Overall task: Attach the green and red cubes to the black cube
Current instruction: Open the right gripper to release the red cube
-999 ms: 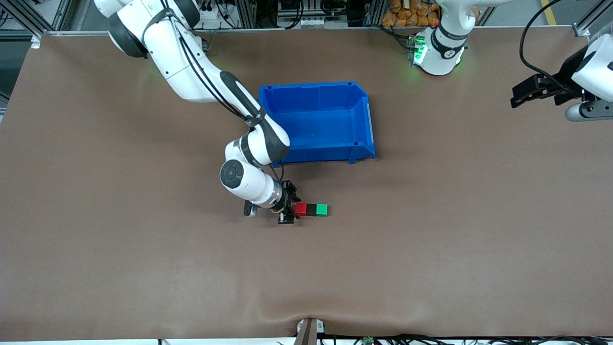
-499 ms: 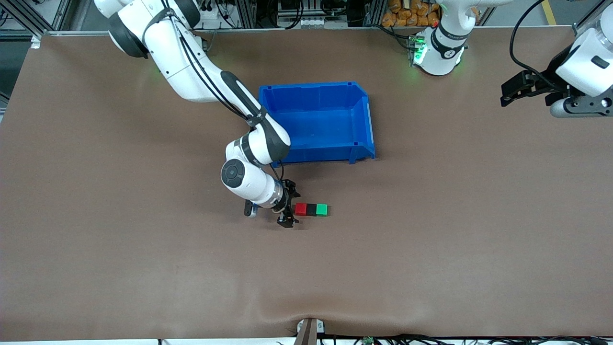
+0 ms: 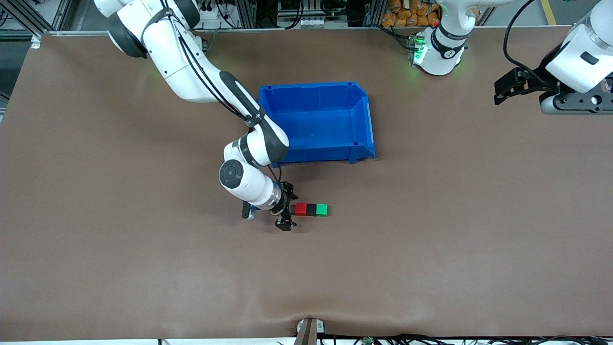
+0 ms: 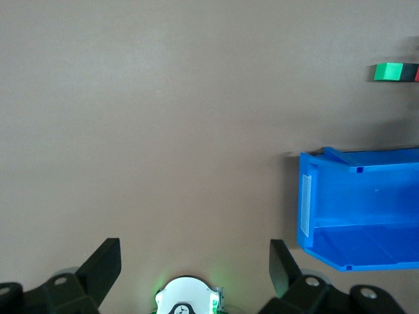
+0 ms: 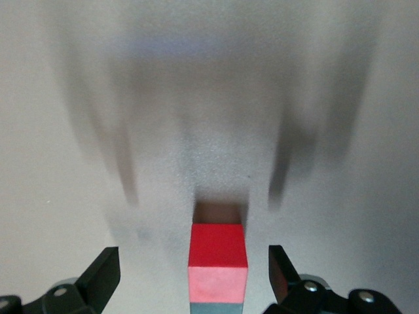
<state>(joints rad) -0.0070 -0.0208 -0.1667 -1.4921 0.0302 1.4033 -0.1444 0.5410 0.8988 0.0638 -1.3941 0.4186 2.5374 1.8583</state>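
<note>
Cubes sit joined just below frame centre, red cube [image 3: 300,209], black cube [image 3: 311,209], green cube [image 3: 322,209], so we read the right hand [image 3: 286,211] beside them as released and empty, and the left hand [image 3: 507,89], upper right, waits open.

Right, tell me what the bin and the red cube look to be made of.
Bin: apparently moulded plastic, uniform blue with a slight sheen, thin walls and moulded rim corners. Red cube: solid matte red with crisp edges, no grain or gloss; painted wood, plastic or foam are all possible.
</note>
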